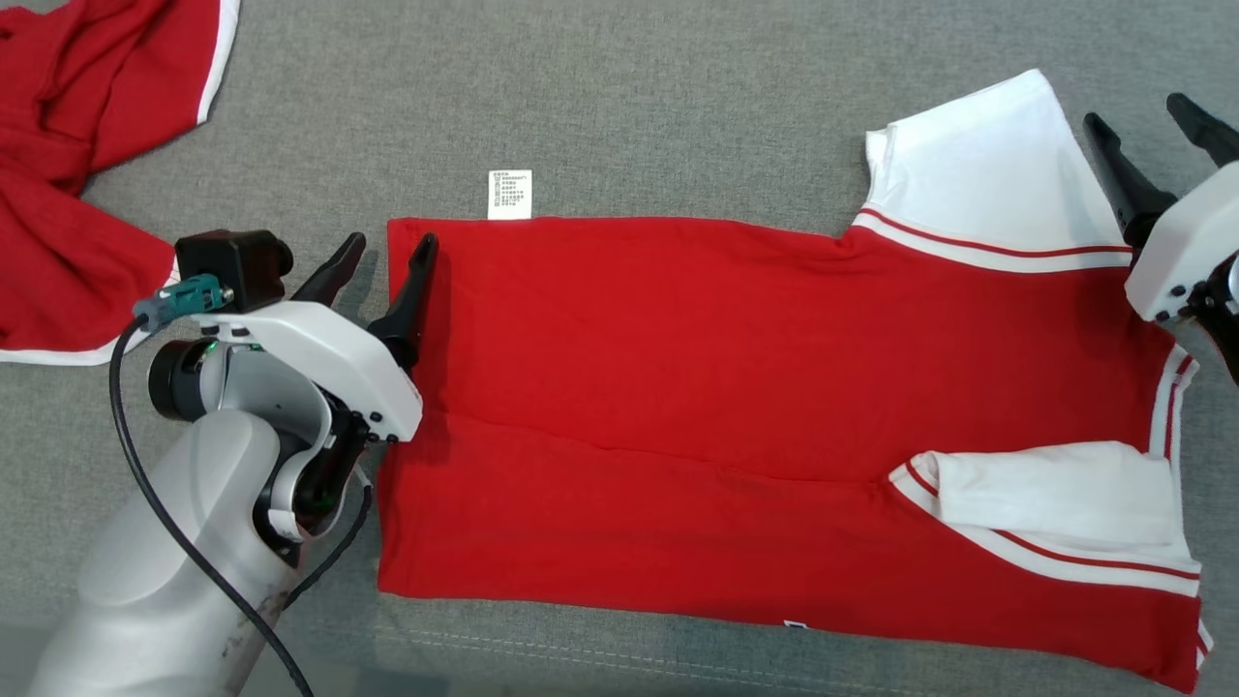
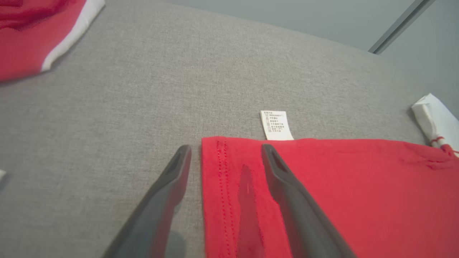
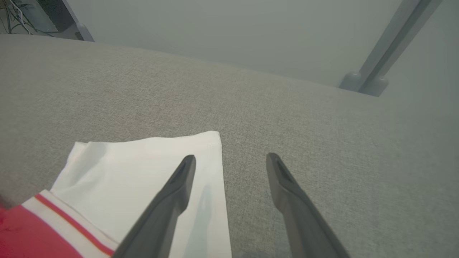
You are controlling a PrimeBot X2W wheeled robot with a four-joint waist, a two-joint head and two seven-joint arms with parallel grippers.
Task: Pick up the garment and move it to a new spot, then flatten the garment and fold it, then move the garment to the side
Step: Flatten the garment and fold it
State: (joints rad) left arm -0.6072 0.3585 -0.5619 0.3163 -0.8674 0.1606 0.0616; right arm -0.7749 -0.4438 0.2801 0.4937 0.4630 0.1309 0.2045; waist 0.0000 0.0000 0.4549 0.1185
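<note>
Garment (image 1: 678, 387) flat on the surface (image 1: 629, 97), label (image 1: 510, 194) at its far edge, another garment (image 1: 77, 145) far left.

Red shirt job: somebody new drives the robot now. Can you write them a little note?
Left gripper: jaws open, astride the red shirt's hem corner near the care label.
Right gripper: jaws open, astride the far white sleeve's edge.
Done: shirt lies flat on the grey fabric surface; near sleeve already folded in.
Left: fold the far side, finish folding, move it aside.
</note>
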